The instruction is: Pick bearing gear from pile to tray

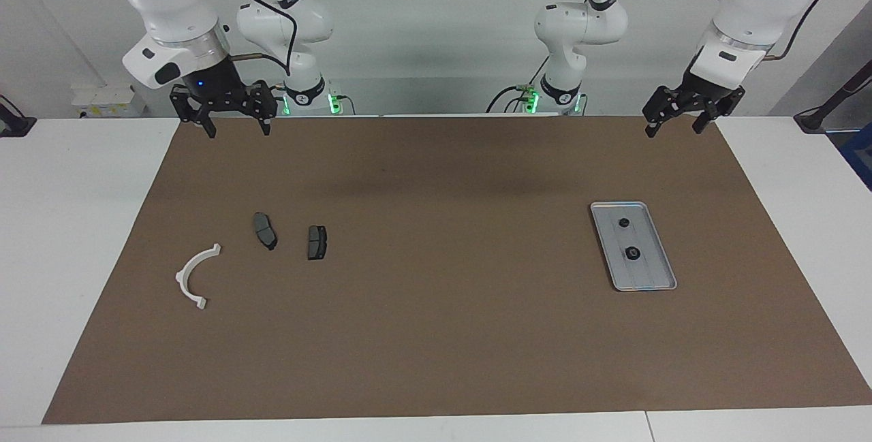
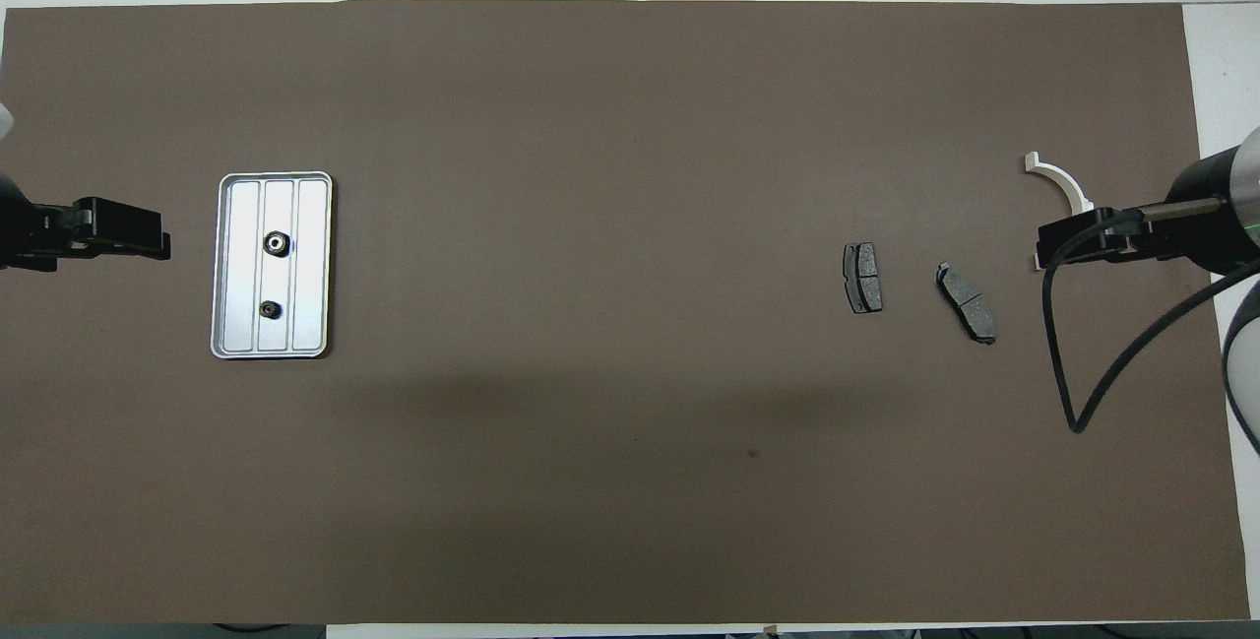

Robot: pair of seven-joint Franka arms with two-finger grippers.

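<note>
Two small black round gears (image 1: 627,238) are sitting in the ribbed silver metal tray (image 1: 657,278); none showing among the pile (image 1: 272,244). Both claws, left (image 1: 678,124) and right (image 1: 236,126), are hanging open, empty; transfer looks finished, next retract.

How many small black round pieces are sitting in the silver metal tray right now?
2. Both lie on the ribbed floor of the silver-grey rectangular metal tray: one small black round piece nearer the robots, the other black round piece farther from them. None appear hidden.

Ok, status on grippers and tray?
Left gripper and right gripper raised, open, empty. Two black round pieces in tray. Nothing blocking.
</note>
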